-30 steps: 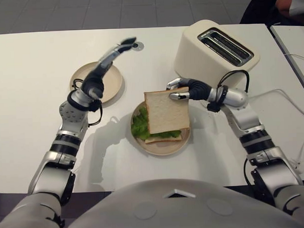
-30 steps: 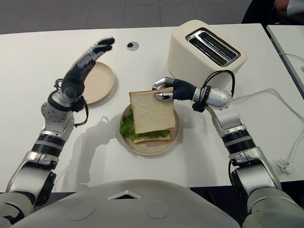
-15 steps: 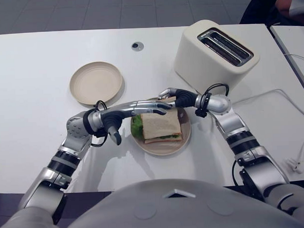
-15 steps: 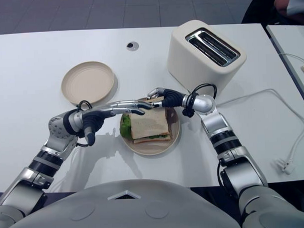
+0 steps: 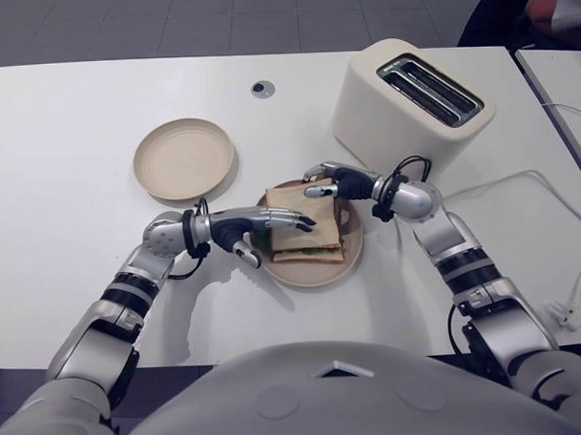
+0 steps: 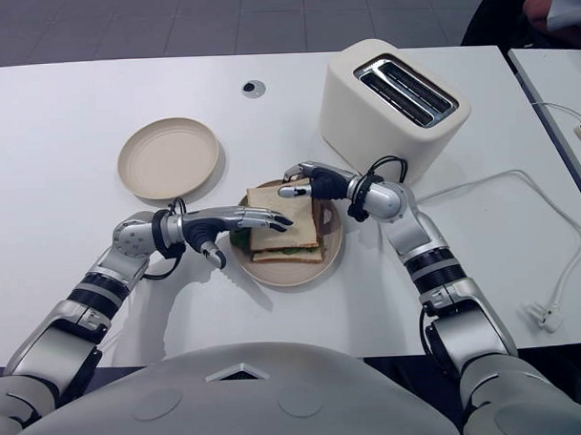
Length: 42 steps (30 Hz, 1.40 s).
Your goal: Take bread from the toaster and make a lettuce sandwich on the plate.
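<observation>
The sandwich [image 5: 309, 254] lies on the plate [image 5: 316, 277] mid-desk, nearer the front edge, with lettuce [image 6: 280, 247] between the slices. The top slice [image 5: 322, 235] is light and soft and would dent under a hard squeeze, and the leaves may let it slide. It is best held lightly by its edges or steadied flat from above.

The left hand [image 5: 257, 221] lies spread across it. The right hand [image 5: 332, 184] is opening, letting go at its far edge.

The toaster [image 5: 401, 104] crowds the far right, with a cable [image 5: 518, 183] trailing rightward. An empty plate [image 5: 183, 159] sits far left. The desk [image 5: 58, 121] offers open room leftward and along the front.
</observation>
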Motion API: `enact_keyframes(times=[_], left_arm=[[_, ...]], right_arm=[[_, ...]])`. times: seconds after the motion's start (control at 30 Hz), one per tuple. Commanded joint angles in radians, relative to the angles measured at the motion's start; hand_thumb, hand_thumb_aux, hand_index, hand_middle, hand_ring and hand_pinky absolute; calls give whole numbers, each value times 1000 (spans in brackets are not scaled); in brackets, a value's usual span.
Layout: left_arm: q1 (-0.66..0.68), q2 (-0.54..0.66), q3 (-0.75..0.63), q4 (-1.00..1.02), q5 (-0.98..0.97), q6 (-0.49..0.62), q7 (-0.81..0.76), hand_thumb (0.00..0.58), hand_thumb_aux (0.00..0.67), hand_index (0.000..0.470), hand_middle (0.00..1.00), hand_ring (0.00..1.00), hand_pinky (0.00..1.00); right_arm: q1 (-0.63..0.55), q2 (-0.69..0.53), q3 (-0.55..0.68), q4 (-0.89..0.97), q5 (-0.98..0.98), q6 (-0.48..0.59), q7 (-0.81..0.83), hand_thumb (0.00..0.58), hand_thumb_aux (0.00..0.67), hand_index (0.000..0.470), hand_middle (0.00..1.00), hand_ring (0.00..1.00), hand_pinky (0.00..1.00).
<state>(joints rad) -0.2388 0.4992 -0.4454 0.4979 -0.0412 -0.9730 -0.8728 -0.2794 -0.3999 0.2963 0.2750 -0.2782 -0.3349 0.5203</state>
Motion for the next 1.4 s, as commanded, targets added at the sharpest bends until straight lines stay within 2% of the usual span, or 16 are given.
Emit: enact_keyframes(times=[0.03,0.17,0.2,0.23,0.27,0.3,0.33,0.4,0.67,0.93,1.13,1.27,1.3,1.33,1.37,1.4], left_arm=[[38,31,-40,96,142,60,-6,0,0,0,0,0,0],[22,40,-3,101,180,53,73,23,13,9,0,0,0],[17,36,17,100,163,42,96,152,95,66,0,0,0],[8,26,44,91,125,26,116,501,423,297,0,0,0],[2,20,67,71,71,8,124,580,670,470,106,106,106],[2,19,85,42,8,-8,119,580,670,470,349,349,349],[4,20,98,11,-49,-20,112,580,670,470,486,486,486],[9,20,127,-39,-144,-33,101,580,670,470,973,973,973],[126,83,95,-304,-492,74,-149,580,670,470,1000,1000,1000],[189,126,-59,-151,-187,127,-369,580,670,470,1000,1000,1000],[29,-13,-1,79,187,119,-14,580,670,470,1000,1000,1000],[-152,-44,25,236,560,196,557,580,670,470,1000,1000,1000],[-188,-47,28,256,625,216,688,580,670,470,1000,1000,1000],[-215,-53,40,269,664,222,802,460,365,256,988,988,988],[-231,-59,62,268,682,215,897,438,339,238,953,953,953],[-238,-71,96,262,656,187,955,0,0,0,851,851,851]], right_arm=[[-111,85,-142,-11,87,-18,-170,0,0,0,0,0,0],[-156,12,-212,13,189,3,-80,0,0,0,27,27,27],[-144,-30,-194,26,218,3,17,0,0,0,82,82,82],[-121,-75,-180,29,256,-4,124,0,0,0,263,263,263],[-97,-116,-173,23,304,-9,227,478,389,273,467,467,467],[-73,-156,-173,8,359,-16,325,580,670,470,745,745,745],[-55,-190,-176,-4,400,-25,403,580,670,470,945,945,945],[-1,-268,-171,-32,457,-60,553,580,670,470,1000,1000,1000],[149,-397,-106,-109,511,-97,851,580,670,470,1000,1000,1000],[42,-288,78,106,258,-141,817,580,670,470,1000,1000,1000],[-86,-89,4,225,257,-235,543,580,670,470,1000,1000,1000],[-187,49,-52,384,176,-346,221,580,670,470,1000,1000,1000],[-213,76,-75,422,163,-381,133,580,670,470,957,957,957],[-237,97,-100,458,149,-421,47,580,670,470,757,757,757],[-260,113,-124,494,148,-453,-19,580,670,470,345,345,345],[-275,123,-148,515,155,-480,-67,449,352,247,0,0,0]])
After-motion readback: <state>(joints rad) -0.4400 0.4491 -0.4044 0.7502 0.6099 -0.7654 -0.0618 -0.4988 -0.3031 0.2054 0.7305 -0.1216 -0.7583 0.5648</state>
